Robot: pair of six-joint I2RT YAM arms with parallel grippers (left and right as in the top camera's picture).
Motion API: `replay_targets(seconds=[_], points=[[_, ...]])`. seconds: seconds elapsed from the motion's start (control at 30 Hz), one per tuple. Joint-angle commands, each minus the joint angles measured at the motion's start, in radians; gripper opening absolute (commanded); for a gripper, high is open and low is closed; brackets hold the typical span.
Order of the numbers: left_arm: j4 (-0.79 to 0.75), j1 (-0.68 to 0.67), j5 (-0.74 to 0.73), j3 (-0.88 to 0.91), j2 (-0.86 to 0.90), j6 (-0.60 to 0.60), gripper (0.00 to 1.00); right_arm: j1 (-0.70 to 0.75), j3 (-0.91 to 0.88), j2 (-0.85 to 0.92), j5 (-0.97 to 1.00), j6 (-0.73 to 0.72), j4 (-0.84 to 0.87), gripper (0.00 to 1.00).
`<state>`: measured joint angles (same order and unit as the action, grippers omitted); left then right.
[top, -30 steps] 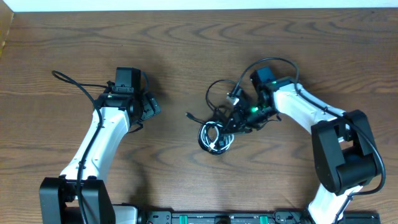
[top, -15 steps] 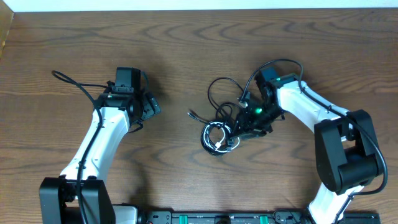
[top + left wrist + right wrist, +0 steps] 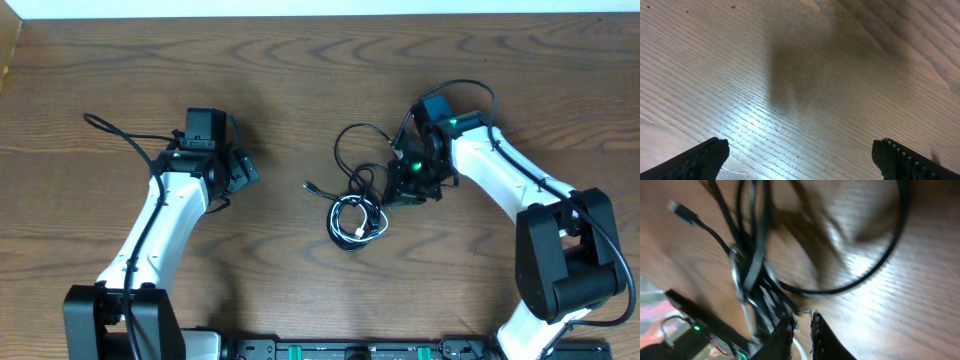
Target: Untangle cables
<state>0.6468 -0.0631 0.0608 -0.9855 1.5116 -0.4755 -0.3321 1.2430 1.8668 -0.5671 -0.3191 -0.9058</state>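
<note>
The cables lie tangled at mid-table. The black cable (image 3: 352,128) arcs in a loose loop behind a small coil where the white cable (image 3: 362,232) is wound in with it. My right gripper (image 3: 392,192) is down at the right edge of that tangle. In the right wrist view its jaws (image 3: 802,316) are pressed nearly together, with a white strand in the narrow gap. The black cable (image 3: 890,260) curves wide on the wood, and the pale white cable (image 3: 735,275) crosses the knot. My left gripper (image 3: 245,170) hovers open over bare wood (image 3: 801,146), far left of the cables.
The wooden table (image 3: 300,80) ends at a white strip along the back. A black equipment rail (image 3: 340,350) runs along the front edge. The left arm's own thick black lead (image 3: 110,128) loops out to the far left.
The right gripper has moved right and back, staying closed at the tangle. The coil has shifted a little to the right and the black loop has spread. The left arm has stayed still.
</note>
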Motion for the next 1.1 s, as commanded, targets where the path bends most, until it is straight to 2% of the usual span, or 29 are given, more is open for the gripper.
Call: replay_targets(seconds=[0.0, 0.2, 0.37, 0.63, 0.8, 0.93, 1.07], points=[[0.0, 0.003, 0.0, 0.016, 0.005, -0.016, 0.98, -0.014, 0.015, -0.017, -0.045, -0.048, 0.023, 0.12], [0.0, 0.003, 0.0, 0.016, 0.005, -0.017, 0.98, -0.023, 0.015, -0.017, -0.045, -0.048, 0.103, 0.25], [-0.001, 0.003, 0.0, 0.016, 0.005, -0.017, 0.98, -0.028, 0.015, -0.017, -0.04, -0.053, 0.2, 0.28], [0.0, 0.003, 0.0, 0.016, 0.005, -0.017, 0.98, -0.061, 0.014, -0.016, -0.012, -0.096, 0.21, 0.2], [0.0, 0.003, 0.0, 0.016, 0.005, -0.017, 0.98, -0.119, 0.004, -0.016, 0.039, -0.097, 0.206, 0.21], [0.0, 0.003, 0.0, 0.016, 0.005, -0.017, 0.98, -0.155, 0.004, -0.016, 0.13, -0.159, 0.19, 0.21], [0.0, 0.003, 0.0, 0.016, 0.005, -0.017, 0.98, -0.179, 0.004, -0.016, 0.219, -0.206, 0.18, 0.13]])
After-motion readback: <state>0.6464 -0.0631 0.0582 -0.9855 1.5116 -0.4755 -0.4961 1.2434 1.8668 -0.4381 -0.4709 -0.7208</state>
